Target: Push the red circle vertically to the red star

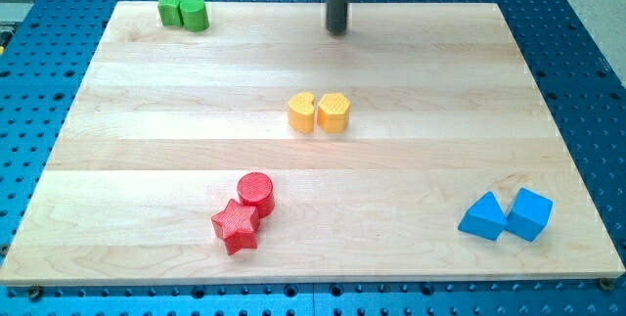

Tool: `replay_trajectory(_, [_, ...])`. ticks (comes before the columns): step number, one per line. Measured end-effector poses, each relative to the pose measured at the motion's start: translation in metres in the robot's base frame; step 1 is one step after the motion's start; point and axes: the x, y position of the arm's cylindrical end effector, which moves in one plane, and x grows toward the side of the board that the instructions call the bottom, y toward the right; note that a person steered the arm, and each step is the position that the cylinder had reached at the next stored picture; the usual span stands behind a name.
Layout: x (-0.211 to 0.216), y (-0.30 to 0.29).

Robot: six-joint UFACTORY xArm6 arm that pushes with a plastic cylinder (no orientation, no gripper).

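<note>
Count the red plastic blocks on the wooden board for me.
2, touching, near the view's bottom: the red star block and the red circle block just above-right of it. None looks hidden.

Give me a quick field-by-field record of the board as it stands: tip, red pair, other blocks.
tip: my tip at the view's top centre, far from all blocks
red circle: touching the red star, just above and to its right
red star: near the view's bottom, left of centre
yellow blocks: pair at centre, side by side
green blocks: pair at top left corner
blue blocks: pair at bottom right
board: wooden board
</note>
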Motion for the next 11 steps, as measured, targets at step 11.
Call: replay_trajectory(11, [0.274,-0.171])
